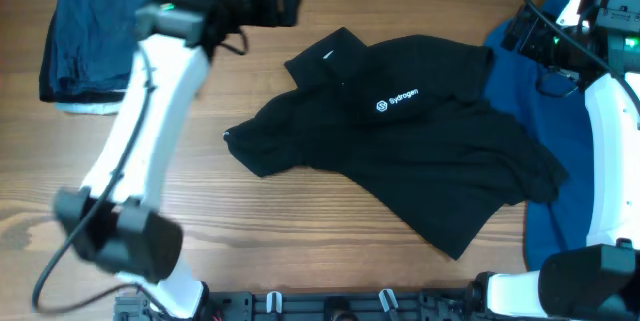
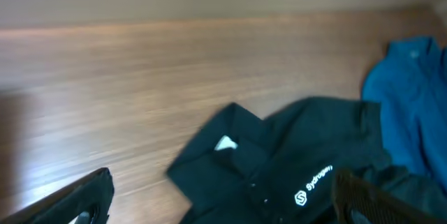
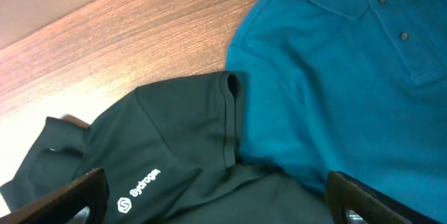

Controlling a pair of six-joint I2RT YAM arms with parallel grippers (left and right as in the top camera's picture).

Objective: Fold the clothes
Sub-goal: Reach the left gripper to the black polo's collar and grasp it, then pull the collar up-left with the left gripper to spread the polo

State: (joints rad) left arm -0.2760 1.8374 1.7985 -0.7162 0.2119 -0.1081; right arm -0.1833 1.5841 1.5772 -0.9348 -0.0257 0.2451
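Observation:
A black polo (image 1: 420, 151) with a white chest logo lies spread and rumpled at the table's middle, collar toward the upper left. It also shows in the left wrist view (image 2: 293, 175) and the right wrist view (image 3: 174, 154). A bright blue shirt (image 1: 545, 91) lies partly under its right side, also seen in the right wrist view (image 3: 349, 77). My left gripper (image 1: 285, 3) is open and empty, raised at the far edge above the collar. My right gripper (image 1: 525, 31) is open and empty at the far right, above the blue shirt.
A folded stack of navy garments (image 1: 85, 46) lies at the far left on something white. Bare wooden table (image 1: 300, 231) shows in front of the polo. Cables hang by the right arm (image 1: 610, 141).

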